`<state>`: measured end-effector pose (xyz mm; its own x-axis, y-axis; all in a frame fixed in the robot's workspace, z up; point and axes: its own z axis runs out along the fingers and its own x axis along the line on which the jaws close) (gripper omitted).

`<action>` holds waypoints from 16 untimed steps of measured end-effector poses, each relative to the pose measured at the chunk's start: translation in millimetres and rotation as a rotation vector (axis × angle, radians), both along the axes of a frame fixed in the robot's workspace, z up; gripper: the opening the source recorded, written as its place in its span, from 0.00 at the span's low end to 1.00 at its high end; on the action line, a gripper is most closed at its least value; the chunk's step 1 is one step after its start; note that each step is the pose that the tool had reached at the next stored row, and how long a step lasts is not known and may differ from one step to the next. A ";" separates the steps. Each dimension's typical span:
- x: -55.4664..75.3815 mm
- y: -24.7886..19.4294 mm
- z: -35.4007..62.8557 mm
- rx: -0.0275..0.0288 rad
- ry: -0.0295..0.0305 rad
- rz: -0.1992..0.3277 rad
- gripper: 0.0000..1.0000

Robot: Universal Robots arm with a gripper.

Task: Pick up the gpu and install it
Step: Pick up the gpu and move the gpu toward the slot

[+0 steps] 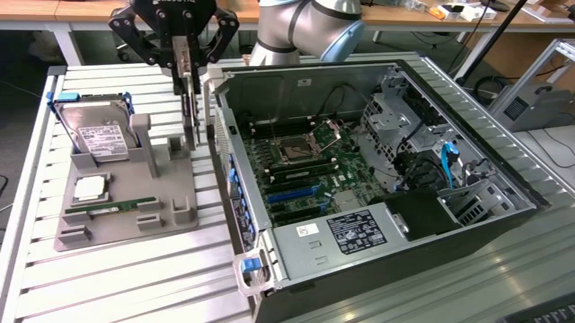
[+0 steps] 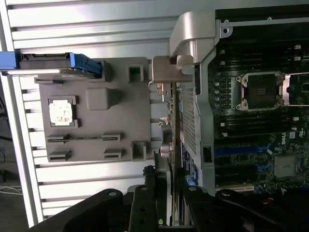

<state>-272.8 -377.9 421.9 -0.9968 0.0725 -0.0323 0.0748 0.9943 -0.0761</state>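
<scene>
Holding the gpu [image 1: 190,114] upright and edge-on in a hand [image 1: 185,70] closed tight on its upper edge, well above the level of the grey fixture [image 1: 126,225] on the desk [image 1: 134,282], just beside the open case [image 1: 297,250], probably to keep the connector edge pointing down toward the motherboard [image 1: 310,182].

Thin dark gpu [image 1: 191,121], silvery end bracket, upright on edge, gripped by the hand [image 1: 187,81], just beside the computer case [image 1: 222,145]

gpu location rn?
In the exterior view's upper left, the gpu hangs edge-on from the gripper, between the grey parts tray and the open PC case.
</scene>
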 end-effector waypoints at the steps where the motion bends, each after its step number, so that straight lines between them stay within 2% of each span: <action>1: 1.5 -0.6 0.0 0.0000 0.0001 0.000 0.27; 16: 26.9 -7.5 0.0 0.0000 0.0003 0.000 0.27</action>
